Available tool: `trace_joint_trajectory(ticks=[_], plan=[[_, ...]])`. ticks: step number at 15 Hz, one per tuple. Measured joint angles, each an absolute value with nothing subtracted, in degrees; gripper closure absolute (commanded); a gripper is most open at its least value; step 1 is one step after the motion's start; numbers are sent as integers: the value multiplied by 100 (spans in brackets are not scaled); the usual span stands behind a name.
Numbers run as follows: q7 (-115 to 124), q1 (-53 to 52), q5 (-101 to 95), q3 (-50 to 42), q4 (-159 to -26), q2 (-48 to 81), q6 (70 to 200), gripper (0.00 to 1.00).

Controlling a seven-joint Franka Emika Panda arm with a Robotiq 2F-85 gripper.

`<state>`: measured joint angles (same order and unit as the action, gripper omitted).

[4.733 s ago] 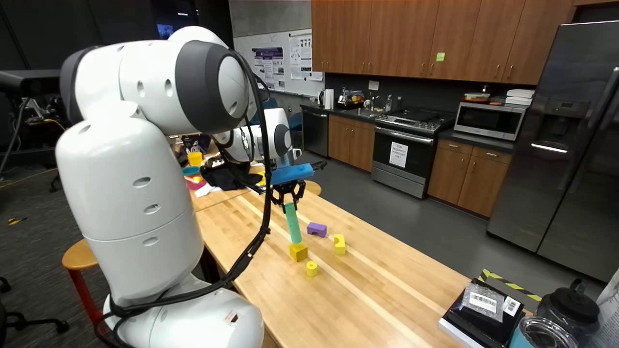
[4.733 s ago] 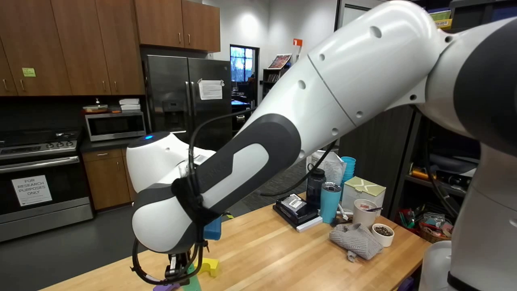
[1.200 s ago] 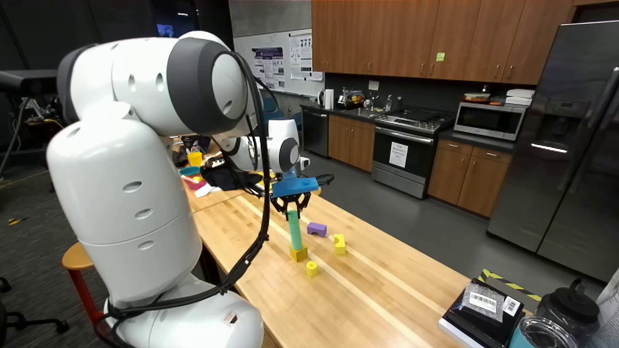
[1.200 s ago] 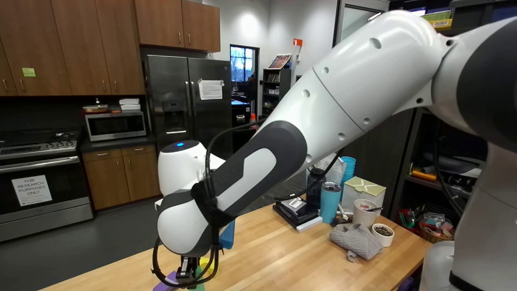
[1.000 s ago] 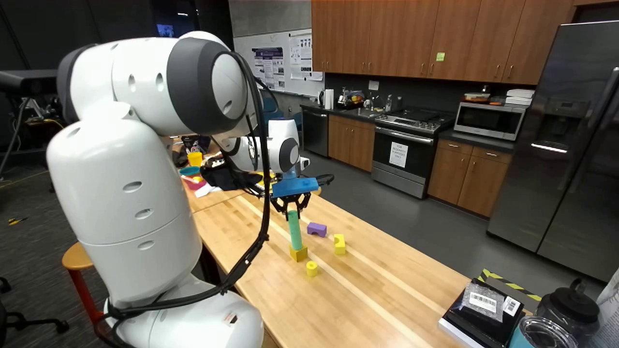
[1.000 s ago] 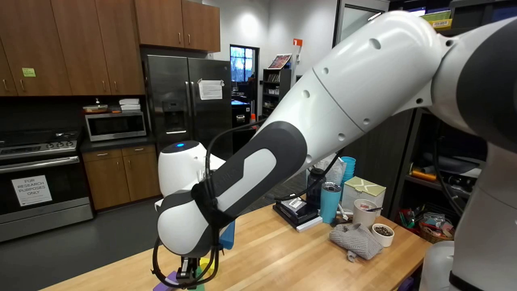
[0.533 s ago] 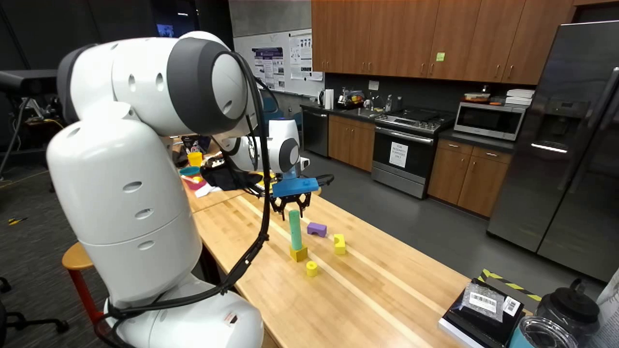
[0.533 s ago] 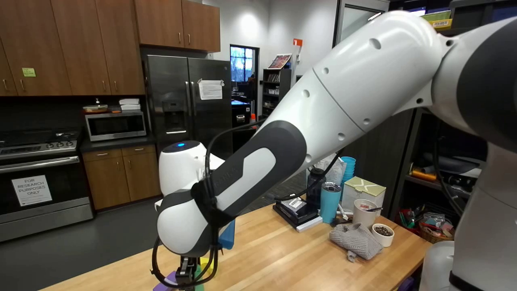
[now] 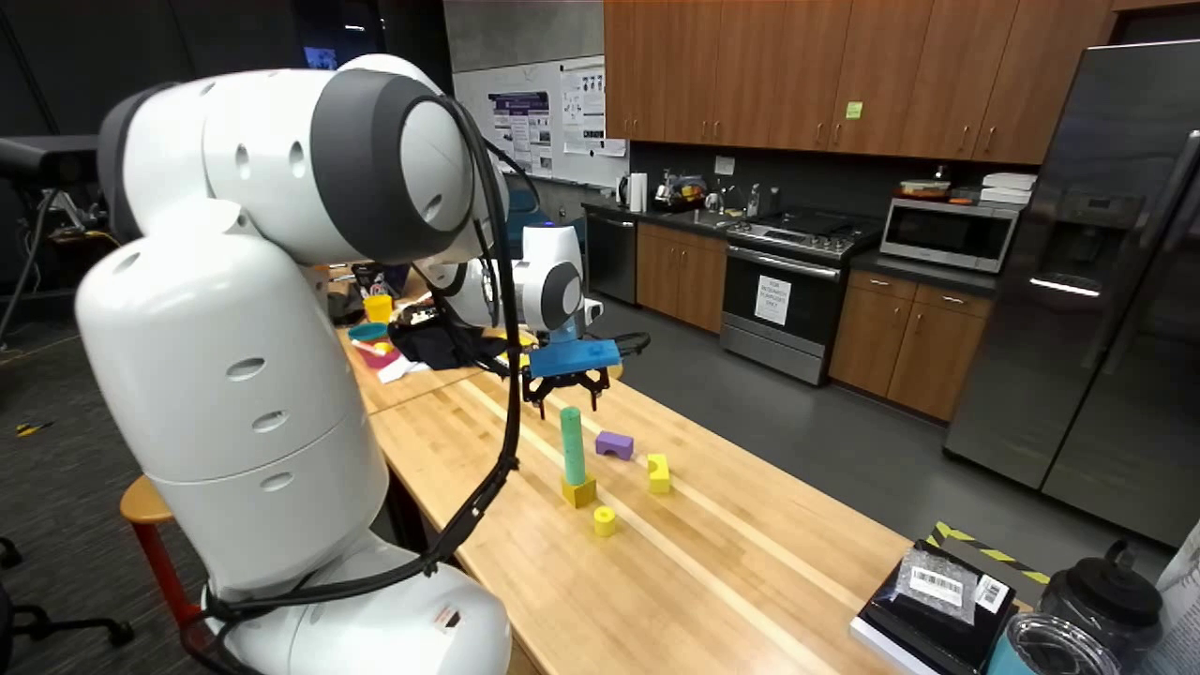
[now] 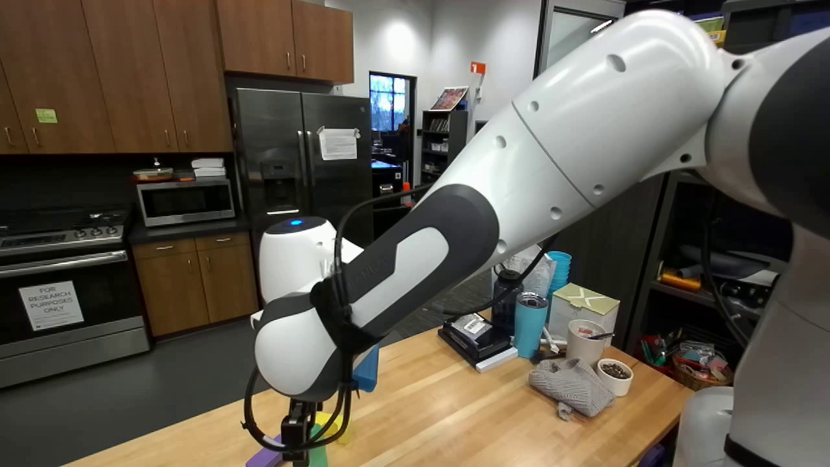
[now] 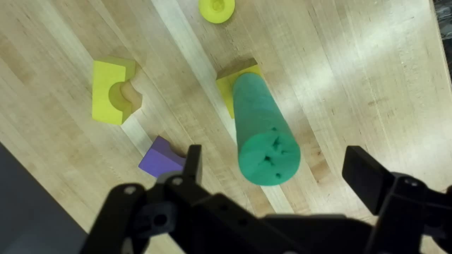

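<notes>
Green cylinder stands on end atop the yellow block, which looks to carry it alone. Pincer is wide, empty, at or just above the cylinder's top; gaps both sides, so no side support. Near the cylinder, purple arch, yellow arch and yellow puck lie apart, each resting directly on the bench.

One green cylinder, one purple notched block, one yellow notched block, one yellow square block and one yellow ring make five, three of them yellow. One pincer, two fingers. In both exterior views: one turquoise tumbler, one large dark bottle, one microwave, one oven, one refrigerator. In an exterior view: one grey cloth, one white bowl.
</notes>
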<state>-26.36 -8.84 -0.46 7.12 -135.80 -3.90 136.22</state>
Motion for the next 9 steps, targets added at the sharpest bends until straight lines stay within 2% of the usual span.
trace_joint_trajectory(ticks=[9], plan=[[-2636, -730, -68, 386, -13763, -1018, 13615, 0]])
